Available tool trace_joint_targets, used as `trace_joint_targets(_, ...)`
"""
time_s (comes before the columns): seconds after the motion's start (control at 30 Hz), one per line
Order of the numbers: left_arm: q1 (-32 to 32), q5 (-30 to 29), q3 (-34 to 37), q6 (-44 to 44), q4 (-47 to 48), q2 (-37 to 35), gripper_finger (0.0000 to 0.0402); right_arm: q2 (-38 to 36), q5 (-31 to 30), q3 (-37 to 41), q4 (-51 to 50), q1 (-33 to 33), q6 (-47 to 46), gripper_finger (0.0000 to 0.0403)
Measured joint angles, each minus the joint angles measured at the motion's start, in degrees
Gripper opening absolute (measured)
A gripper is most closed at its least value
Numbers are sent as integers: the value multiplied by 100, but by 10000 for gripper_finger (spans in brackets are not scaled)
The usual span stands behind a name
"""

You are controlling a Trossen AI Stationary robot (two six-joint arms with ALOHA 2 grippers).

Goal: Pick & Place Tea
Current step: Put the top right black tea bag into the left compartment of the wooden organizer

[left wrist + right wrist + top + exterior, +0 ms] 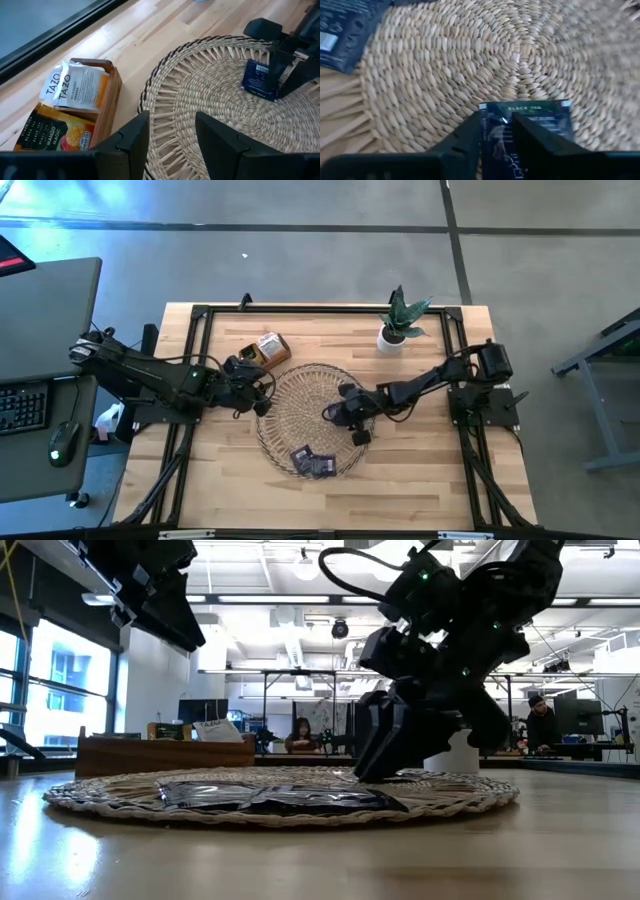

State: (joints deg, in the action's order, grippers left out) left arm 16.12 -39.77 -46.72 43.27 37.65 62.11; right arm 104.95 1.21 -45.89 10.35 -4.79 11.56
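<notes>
High view: the right hand (356, 418) is being lowered over the wicker tray (300, 385), fingers part open over a dark tea sachet (527, 122). More dark sachets (312, 461) are lying at the tray's near edge. The left hand (170, 135) is being held open beside the wooden box (268, 350). The grasping step is judged in hand; closing on the sachet is called for next.

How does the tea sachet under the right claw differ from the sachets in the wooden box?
The black tea sachet is dark blue-black; the Tazo sachets in the wooden box are white-and-orange, with a dark mango one in front. The black tea sachet lies flat under the right claw on the wicker tray; the Tazo sachets stand loose in the box, off the tray. The left claw is open beside them. Both kinds are flat and square.
</notes>
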Motion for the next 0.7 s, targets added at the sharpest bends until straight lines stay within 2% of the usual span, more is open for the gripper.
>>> trace_joint_targets(0.13,0,42,0,-10,0,-1,158,-4,314,6,-46,69,-144,27)
trace_joint_targets(0.2,0,40,0,-57,-5,-1,158,-38,347,9,-57,69,-62,8)
trace_joint_targets(0.47,0,54,-4,-103,-21,2,158,-415,440,37,-18,60,-77,4)
trace_joint_targets(0.7,0,177,-7,-103,-13,2,158,-740,-7,33,-27,67,553,55)
